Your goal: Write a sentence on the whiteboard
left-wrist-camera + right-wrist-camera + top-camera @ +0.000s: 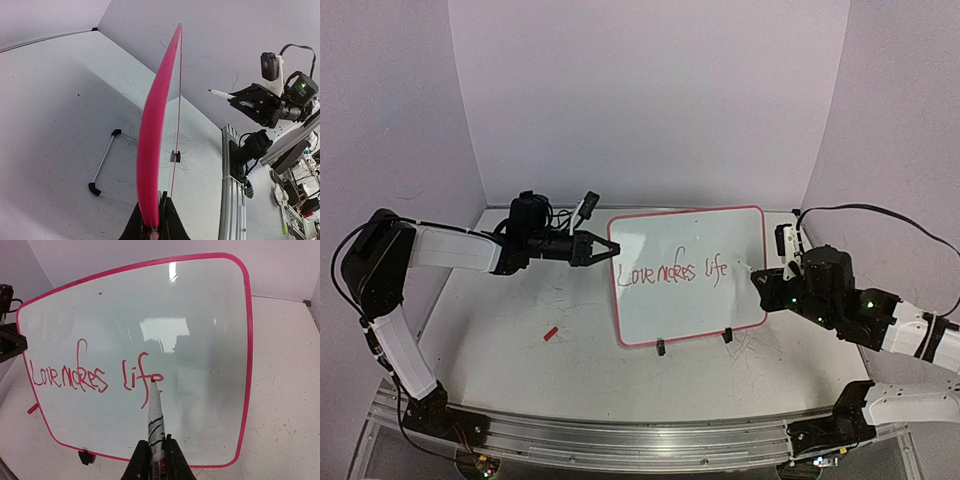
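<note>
The whiteboard stands upright on the table, glossy white with a pink-red rim. My left gripper is shut on its left edge; the left wrist view shows the rim edge-on between the jaws of that gripper. The sentence in red script reads "Love makes life". My right gripper is shut on a white marker, and its red tip rests at the final "e" of "life". From above, the right gripper sits by the board's right part.
A small red cap lies on the table left of the board, also seen as the cap in the right wrist view. Black stand feet hold the board's lower edge. A wire stand juts out behind it. Purple walls enclose the table.
</note>
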`<action>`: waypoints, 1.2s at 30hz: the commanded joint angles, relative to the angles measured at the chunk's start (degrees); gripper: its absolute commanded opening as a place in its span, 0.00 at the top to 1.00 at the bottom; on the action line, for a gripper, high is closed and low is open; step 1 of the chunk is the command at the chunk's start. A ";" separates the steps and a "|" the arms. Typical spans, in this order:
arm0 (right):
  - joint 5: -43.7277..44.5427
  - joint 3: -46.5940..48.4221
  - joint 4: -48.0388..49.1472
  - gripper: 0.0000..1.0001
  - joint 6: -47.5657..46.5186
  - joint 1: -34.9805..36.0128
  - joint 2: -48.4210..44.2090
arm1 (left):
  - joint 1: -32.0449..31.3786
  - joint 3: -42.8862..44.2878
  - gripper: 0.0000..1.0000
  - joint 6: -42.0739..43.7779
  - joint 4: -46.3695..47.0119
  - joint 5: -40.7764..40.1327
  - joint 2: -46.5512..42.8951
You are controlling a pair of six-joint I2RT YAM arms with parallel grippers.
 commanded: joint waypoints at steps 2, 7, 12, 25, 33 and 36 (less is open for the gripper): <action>1.46 3.53 -3.01 1.00 -0.63 -0.13 4.02 | -0.11 1.13 1.00 4.31 -5.15 -6.91 0.48; 0.18 3.49 -1.79 1.00 -1.60 -0.21 4.44 | -0.11 0.95 1.00 4.27 -5.39 -7.09 0.85; 0.86 3.32 -1.69 1.00 -1.42 -0.95 6.30 | -0.12 1.10 1.00 3.93 -5.47 -6.70 1.02; 1.68 1.65 0.88 1.00 -4.22 -5.04 4.76 | -0.27 1.44 1.00 3.85 -5.48 -6.16 1.08; -1.05 3.40 3.40 1.00 -6.75 -5.02 8.16 | -0.27 1.66 1.00 3.76 -5.48 -6.04 1.34; -1.56 3.70 4.78 1.00 -6.51 -5.04 9.46 | -0.24 1.56 1.00 3.82 -5.48 -6.17 1.17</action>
